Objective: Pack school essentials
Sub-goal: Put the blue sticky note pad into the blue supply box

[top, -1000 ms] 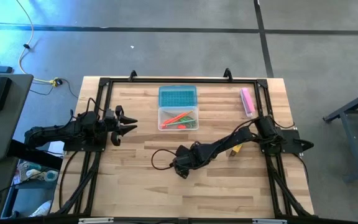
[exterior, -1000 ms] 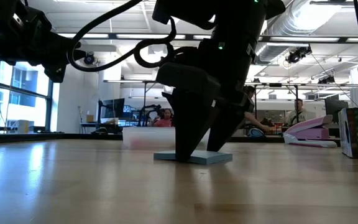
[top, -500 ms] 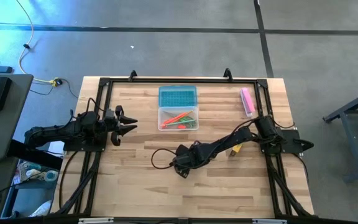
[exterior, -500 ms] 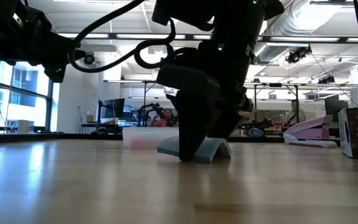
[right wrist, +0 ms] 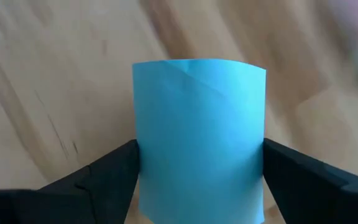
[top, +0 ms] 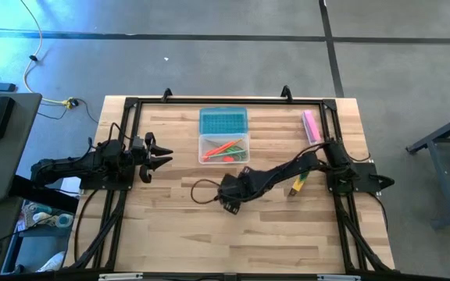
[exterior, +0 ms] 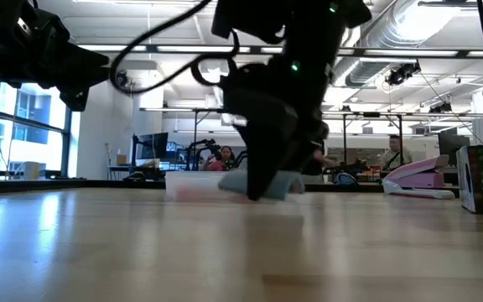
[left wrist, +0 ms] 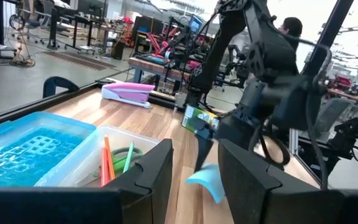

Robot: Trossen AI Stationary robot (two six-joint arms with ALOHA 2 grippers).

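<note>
Pinching the light-blue square notepad (right wrist: pixel 199 134) between its fingers (right wrist: pixel 107 174), bowing it into a curve, the right hand (top: pixel 230 195) holds it clear of the table (top: pixel 170 226) at mid-frame, just below the clear stationery box (top: pixel 223 148). The left hand (top: pixel 156 156) waits spread open at the left.

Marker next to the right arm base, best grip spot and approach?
Grip the marker mid-barrel, from straight above, fingers across its width. It stands on its narrow edge, apart from other items, its long axis angled beside the right arm's base, so the ends offer less purchase. The right gripper is busy: shut on the notepad.
</note>
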